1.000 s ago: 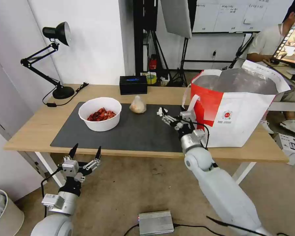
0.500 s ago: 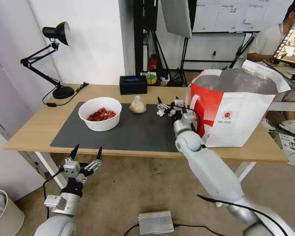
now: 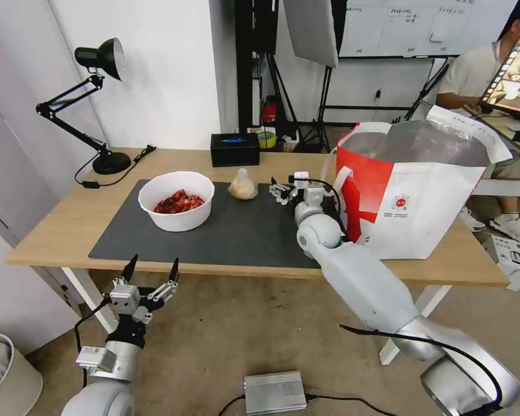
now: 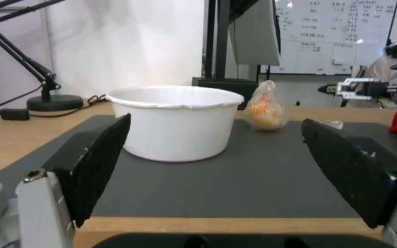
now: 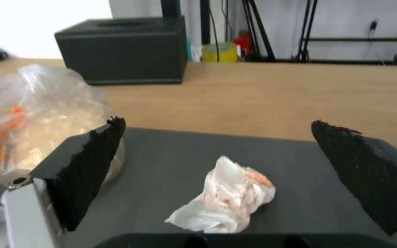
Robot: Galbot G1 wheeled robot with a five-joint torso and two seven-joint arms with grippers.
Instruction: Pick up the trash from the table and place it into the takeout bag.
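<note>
Head view: right claw (image 3: 278,190) is out over the mat (image 3: 214,231) on the bench (image 3: 58,225), at about 9 o'clock from the bag (image 3: 422,196), fingers spread, nothing in them. Right wrist view puts the tissue (image 5: 224,201) on the mat between the two open fingers (image 5: 88,165), not touched yet. Looks like the approach for a tissue pick.

Left claw (image 3: 150,276) is parked below the bench's near edge, also released, holding nothing.

Other trash on the mat:
- bowl (image 3: 177,200) of red shells, at 9 o'clock from the right claw, well apart
- small clear bag (image 3: 243,186) with a beige lump, just beside the right claw, between it and the bowl

Black box (image 3: 234,149) sits at 12 o'clock from the small clear bag, off the mat. Lamp (image 3: 101,110) is at the far left corner. Neither is trash.

Handling guesses:
- Tissue: near weightless, soft, will crush flat. Pinch across the middle of the wad with full closure; a loose edge would probably slip or tear.
- Small clear bag: light, slippery film, lump shifts inside. Take the gathered top or squeeze the lump itself.
- Bowl: stiff thin wall, loose shells inside. Grip the rim and keep it level or it spills.

Risk: the left finger is close to the small clear bag and could nudge it on closing.
</note>
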